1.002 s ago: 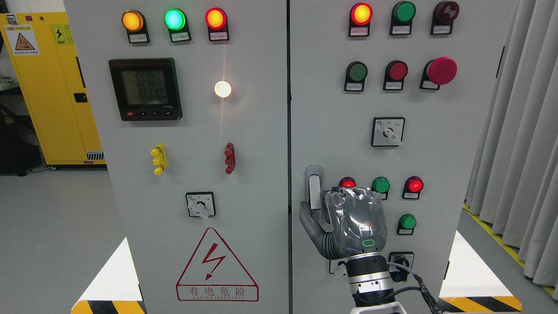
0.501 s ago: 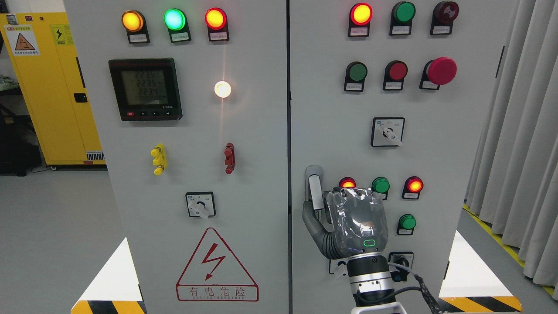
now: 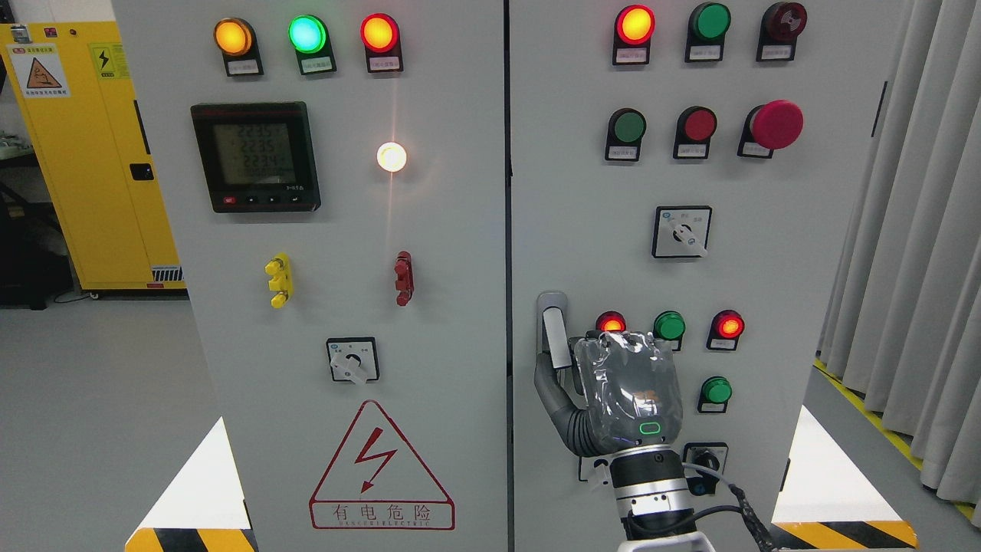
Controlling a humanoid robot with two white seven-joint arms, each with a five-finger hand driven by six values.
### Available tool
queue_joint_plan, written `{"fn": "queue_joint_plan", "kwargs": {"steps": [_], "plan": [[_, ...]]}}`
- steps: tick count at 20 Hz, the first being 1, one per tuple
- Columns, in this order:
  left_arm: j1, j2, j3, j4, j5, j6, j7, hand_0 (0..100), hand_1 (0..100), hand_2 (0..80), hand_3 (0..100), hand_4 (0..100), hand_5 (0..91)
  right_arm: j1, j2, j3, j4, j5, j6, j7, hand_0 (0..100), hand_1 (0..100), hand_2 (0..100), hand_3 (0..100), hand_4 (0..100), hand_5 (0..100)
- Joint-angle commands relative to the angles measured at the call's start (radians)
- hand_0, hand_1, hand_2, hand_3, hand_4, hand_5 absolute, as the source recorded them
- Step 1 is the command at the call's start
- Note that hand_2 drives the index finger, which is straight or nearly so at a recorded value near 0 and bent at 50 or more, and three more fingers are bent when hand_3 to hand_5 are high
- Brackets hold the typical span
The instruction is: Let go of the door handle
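Note:
The grey door handle stands upright at the left edge of the right cabinet door. My right hand, wrapped in clear film, comes up from the bottom edge and sits at the handle's lower end. Its fingers curl over that end from the right. The thumb reaches up along the handle's left side, close against it. The handle's lowest part is hidden behind the hand. My left arm does not show.
Lit buttons and a rotary switch lie just right of and below the hand. The left door carries a meter, lamps and a warning triangle. A yellow cabinet stands far left, grey curtains at right.
The right hand has shifted slightly to the right, and its thumb has come closer to the handle's left side. The door has not visibly moved.

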Motion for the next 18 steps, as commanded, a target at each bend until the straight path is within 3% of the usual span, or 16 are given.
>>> {"fn": "queue_joint_plan", "kwargs": {"steps": [1,4,18], "plan": [[-0.008,0.000,0.000,-0.014,-0.001,0.000,0.000,12,56,0.0,0,0,0.0,0.002,0.000,-0.002,-0.003,-0.001,0.003,-0.007,66,33,96,100,100,100],[-0.008,-0.001,0.000,-0.014,0.001,0.000,0.000,12,56,0.0,0,0,0.0,0.002,0.000,-0.002,-0.003,-0.001,0.009,-0.007,70,34,96,100,100,100],[-0.008,-0.001,0.000,-0.014,0.001,0.000,0.000,12,56,0.0,0,0,0.0,0.012,0.000,-0.004,-0.020,0.001,0.015,-0.008,61,35,96,100,100,100]]}}
